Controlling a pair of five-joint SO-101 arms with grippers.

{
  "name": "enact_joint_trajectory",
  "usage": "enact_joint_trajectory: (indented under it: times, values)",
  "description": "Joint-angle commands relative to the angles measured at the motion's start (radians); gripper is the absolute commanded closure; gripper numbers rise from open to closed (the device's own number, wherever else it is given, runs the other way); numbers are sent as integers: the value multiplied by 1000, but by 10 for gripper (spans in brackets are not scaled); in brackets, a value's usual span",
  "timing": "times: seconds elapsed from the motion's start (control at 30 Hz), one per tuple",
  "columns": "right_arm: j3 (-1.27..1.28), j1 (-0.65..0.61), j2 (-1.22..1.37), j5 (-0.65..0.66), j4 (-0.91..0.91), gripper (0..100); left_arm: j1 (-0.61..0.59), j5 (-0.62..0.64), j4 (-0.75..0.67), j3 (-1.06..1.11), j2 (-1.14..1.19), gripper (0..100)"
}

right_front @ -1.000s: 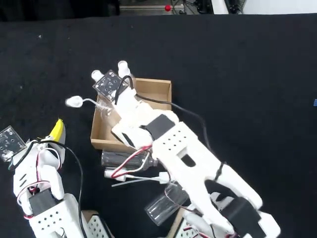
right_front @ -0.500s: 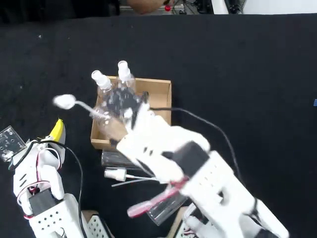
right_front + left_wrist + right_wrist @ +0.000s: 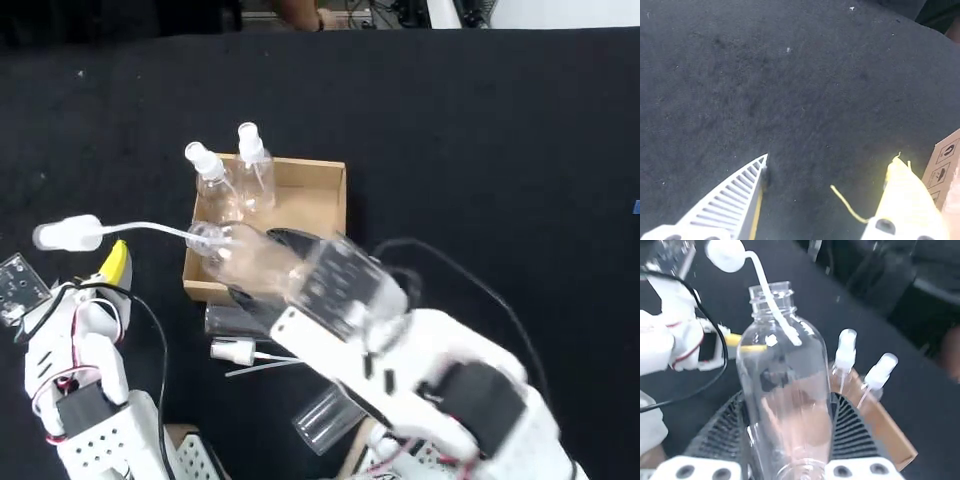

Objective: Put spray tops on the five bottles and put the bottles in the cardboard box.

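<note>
- Now the right claw [image 3: 787,410] clamps the clear plastic bottle [image 3: 250,258], neck pointing nine o'clock.
- Its white spray top [image 3: 68,233] lies ten o'clock of the nearer left claw [image 3: 831,159], jaws apart.

The table [image 3: 500,150] is covered in black cloth. Beyond its far edge lie tangled cables [image 3: 405,12] and a white surface [image 3: 560,12]. A small blue scrap [image 3: 636,207] shows at its right edge.

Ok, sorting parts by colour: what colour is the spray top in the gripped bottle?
The spray top is white; the right wrist view shows it best.
</note>
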Motion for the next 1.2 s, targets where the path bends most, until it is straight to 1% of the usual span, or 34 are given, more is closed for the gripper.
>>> enact_joint_trajectory:
  times: [0.0, 0.07, 0.13, 0.33, 0.5, 0.6, 0.7, 0.77, 0.83, 0.93, 1.0, 1.07, 1.17]
  values:
    - [-8, -11, -108, 8, 11, 970, 36, -6, 5, -71, -3, 661]
    - [-8, -11, -142, 8, 23, 970, 71, -6, 3, -82, 26, 661]
    - [-7, -11, -166, 8, 31, 970, 88, -6, 6, -145, 94, 661]
    - [33, -12, -216, 8, 21, 970, 101, -9, 6, -455, 483, 661]
    - [82, -12, -228, 14, 12, 970, 101, -98, 8, -705, 752, 661]
    - [85, -11, -229, 12, 8, 970, 97, -121, 57, -814, 842, 661]
    - [76, -5, -229, 8, 5, 970, 104, -127, 104, -875, 918, 661]
    - [62, 43, -229, 6, 5, 970, 105, -138, 121, -895, 954, 661]
    - [47, 120, -229, -14, -12, 970, 111, -166, 121, -903, 974, 661]
    - [44, 247, -225, -83, -51, 970, 156, -213, 117, -905, 982, 661]
    - [47, 311, -220, -101, -58, 970, 194, -235, 110, -908, 968, 661]
    - [64, 354, -228, -106, -63, 970, 237, -239, 104, -923, 937, 661]
    - [79, 379, -228, -106, -64, 970, 317, -239, 86, -947, 864, 661]
